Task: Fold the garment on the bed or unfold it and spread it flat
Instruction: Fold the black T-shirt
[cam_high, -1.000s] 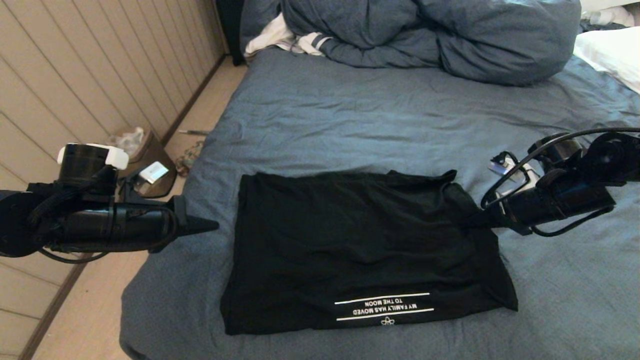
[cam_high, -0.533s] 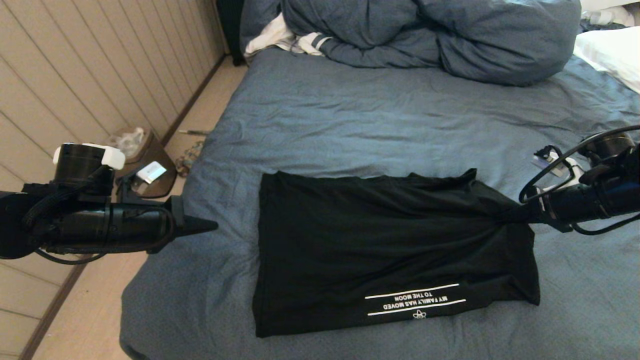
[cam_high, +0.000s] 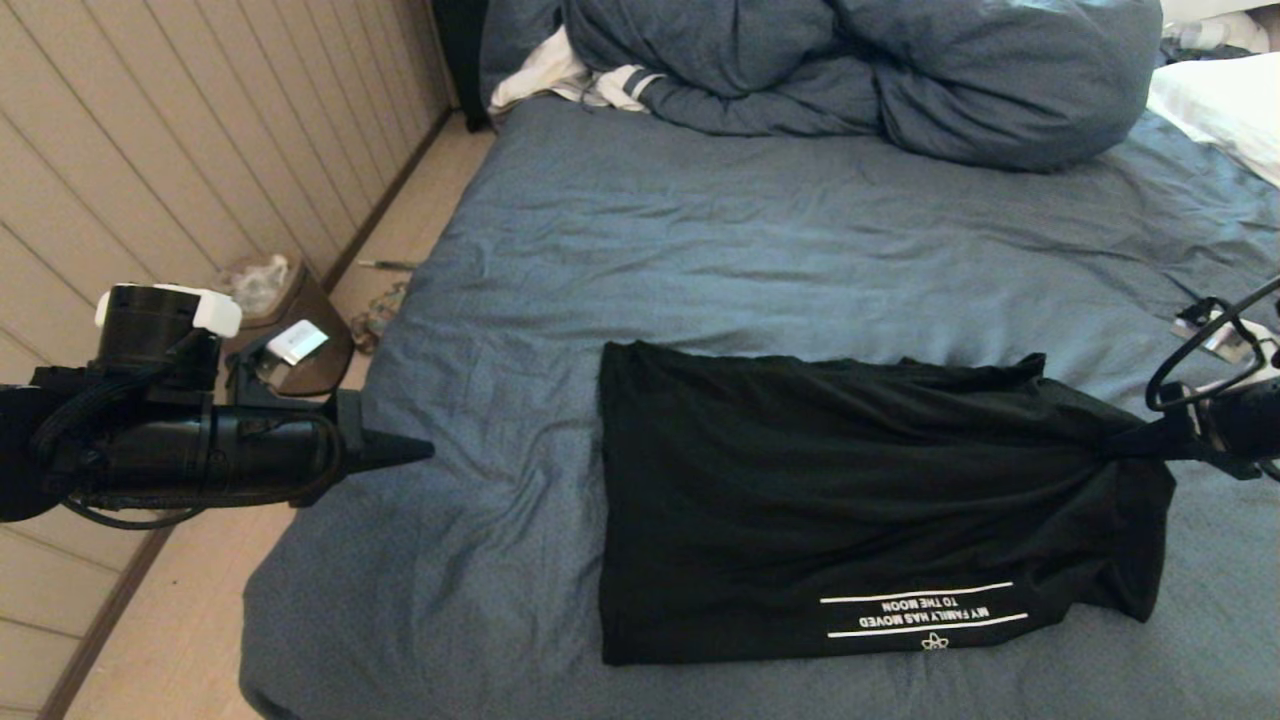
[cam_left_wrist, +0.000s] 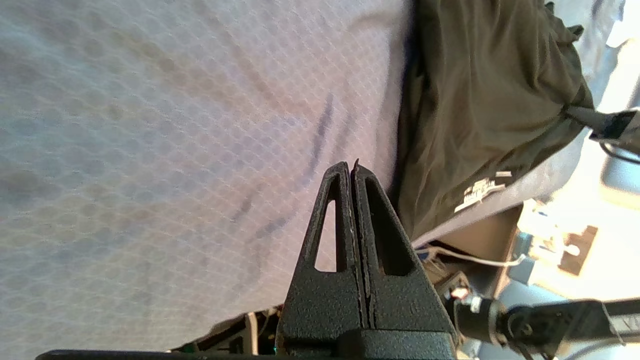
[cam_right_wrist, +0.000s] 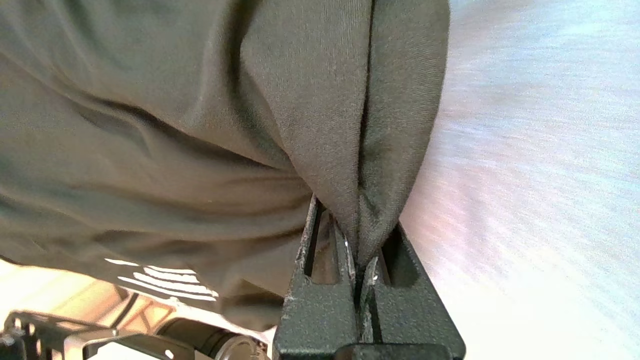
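- Head view: right gripper (cam_high: 1125, 447) clamped on shirt (cam_high: 860, 500) at its right edge, cloth bunched to a point at the tips.
- Shirt lies on bed (cam_high: 760, 250), stretching left from that gripper; white lettering near its front edge.
- Left gripper (cam_high: 425, 452) pinched closed, empty, over bed's left edge, shirt well apart to its right.
- Duvet (cam_high: 880, 70) far beyond both.

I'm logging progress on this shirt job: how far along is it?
Done: the black T-shirt lies partly folded on the bed, lettering showing. In hand: the right gripper pinches its edge; the left gripper is shut, empty, beside it. Left: finishing the fold.
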